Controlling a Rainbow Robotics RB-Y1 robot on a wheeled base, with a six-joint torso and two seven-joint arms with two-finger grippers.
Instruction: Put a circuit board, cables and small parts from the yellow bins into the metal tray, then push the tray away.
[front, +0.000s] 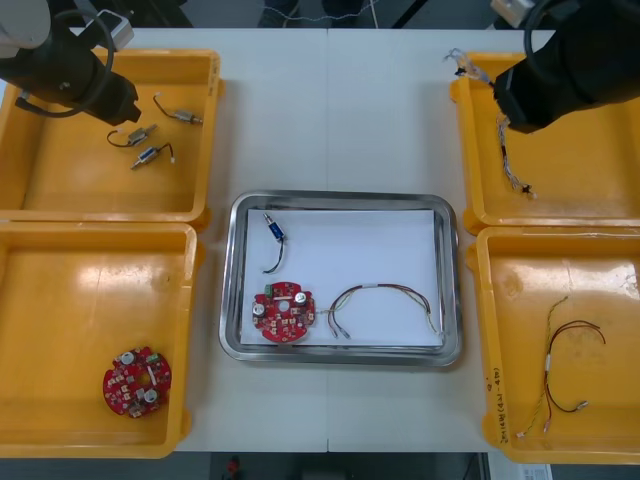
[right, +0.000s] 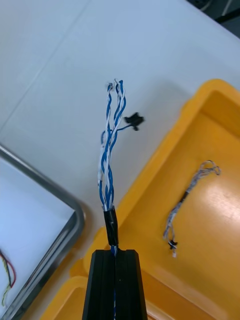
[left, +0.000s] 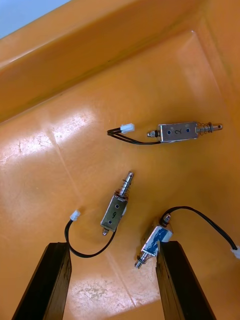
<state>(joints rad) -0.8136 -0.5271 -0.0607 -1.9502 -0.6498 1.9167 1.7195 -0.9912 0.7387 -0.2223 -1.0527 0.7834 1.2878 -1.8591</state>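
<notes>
the cable (right: 109, 150), clamped in the right gripper (right: 116, 252) above the bin (right: 167, 145) rim, is best carried high and laid on the tray's (front: 380, 245) bare white part, while the left gripper (left: 112, 250) is held with fingers apart over small parts (left: 116, 212).

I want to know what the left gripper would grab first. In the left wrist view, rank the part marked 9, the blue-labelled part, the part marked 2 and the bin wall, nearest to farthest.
From the open left gripper:
1. part marked 9, between the fingers, and blue-labelled part, beside one fingertip: too close to call.
2. part marked 2, beyond both.
3. bin wall, farthest.
</notes>
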